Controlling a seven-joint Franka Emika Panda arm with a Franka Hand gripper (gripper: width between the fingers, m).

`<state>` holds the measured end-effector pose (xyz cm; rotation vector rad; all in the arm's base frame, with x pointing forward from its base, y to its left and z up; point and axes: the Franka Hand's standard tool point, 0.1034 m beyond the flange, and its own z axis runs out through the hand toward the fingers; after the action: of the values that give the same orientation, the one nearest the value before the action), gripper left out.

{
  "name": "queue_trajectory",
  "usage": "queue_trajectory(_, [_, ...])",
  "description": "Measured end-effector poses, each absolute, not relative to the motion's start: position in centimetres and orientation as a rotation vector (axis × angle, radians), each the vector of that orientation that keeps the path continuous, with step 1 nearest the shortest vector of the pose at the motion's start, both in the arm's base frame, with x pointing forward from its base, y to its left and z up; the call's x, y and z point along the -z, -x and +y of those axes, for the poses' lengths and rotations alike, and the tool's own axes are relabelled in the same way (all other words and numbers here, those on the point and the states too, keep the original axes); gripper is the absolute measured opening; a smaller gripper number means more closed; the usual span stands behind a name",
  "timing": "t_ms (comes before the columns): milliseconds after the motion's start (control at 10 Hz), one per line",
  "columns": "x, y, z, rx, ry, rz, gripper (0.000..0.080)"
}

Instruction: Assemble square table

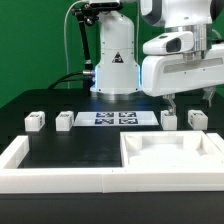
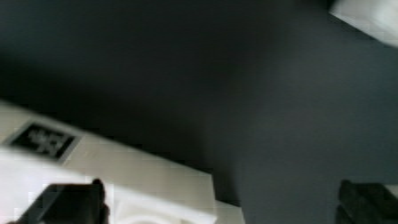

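The white square tabletop (image 1: 148, 142), with its raised rim, lies at the front on the exterior view's right. Two leg blocks (image 1: 35, 121) (image 1: 66, 120) stand at the left of the row behind it, and two more (image 1: 169, 119) (image 1: 197, 119) at the right. My gripper (image 1: 190, 101) hangs open above the tabletop's back right corner, holding nothing. In the wrist view the white tabletop's tagged corner (image 2: 134, 170) lies by one dark fingertip (image 2: 71, 205). The gripper (image 2: 222, 207) has black table and part of that corner between its fingers.
The marker board (image 1: 118, 118) lies flat in the middle of the row of blocks. A long white rail (image 1: 60, 181) borders the black surface along the front and left. The robot base (image 1: 115, 70) stands behind. A blurred white edge (image 2: 365, 15) shows at one wrist-view corner.
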<state>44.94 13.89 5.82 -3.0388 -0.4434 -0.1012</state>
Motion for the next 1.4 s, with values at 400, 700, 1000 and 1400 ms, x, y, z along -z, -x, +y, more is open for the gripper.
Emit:
queue_trajectory(400, [-5.6, -44.3, 15.1, 0.073, 3.042, -0.063, 0.0649])
queue_trajectory(700, [-5.5, -44.1, 15.2, 0.058, 3.041, -0.005, 0.0649])
queue_trajectory(1000, [-5.1, -41.9, 15.7, -0.199, 3.066, 0.007, 0.0649])
queue_trajectory(1400, [-4.9, -41.3, 15.3, -0.561, 3.041, 0.025, 0.0649])
